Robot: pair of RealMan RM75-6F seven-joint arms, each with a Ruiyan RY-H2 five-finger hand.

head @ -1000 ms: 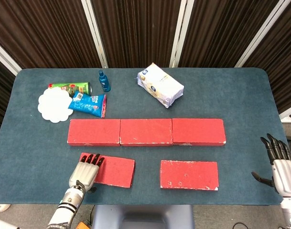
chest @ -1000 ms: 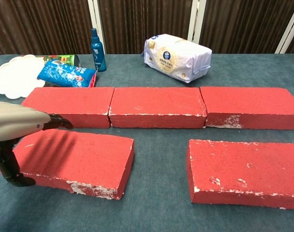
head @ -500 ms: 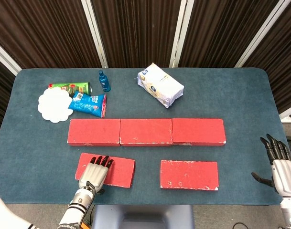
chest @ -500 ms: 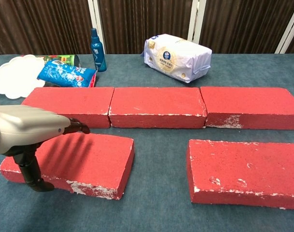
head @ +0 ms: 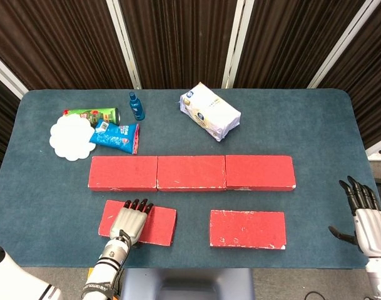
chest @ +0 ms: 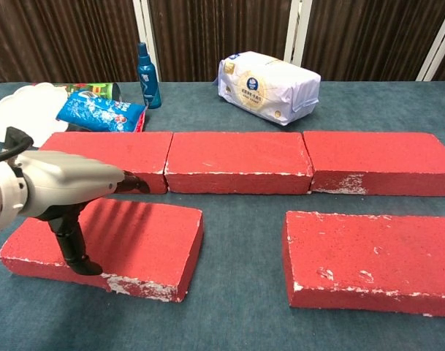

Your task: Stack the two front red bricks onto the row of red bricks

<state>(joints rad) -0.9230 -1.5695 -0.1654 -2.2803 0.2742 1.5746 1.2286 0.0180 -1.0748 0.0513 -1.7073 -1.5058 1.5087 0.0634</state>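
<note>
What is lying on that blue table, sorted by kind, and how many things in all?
Red bricks: 5, three in a row, two in front
Snack packs: 2, green and blue
White plate: 1
Blue bottle: 1
White bag: 1
Total: 10
</note>
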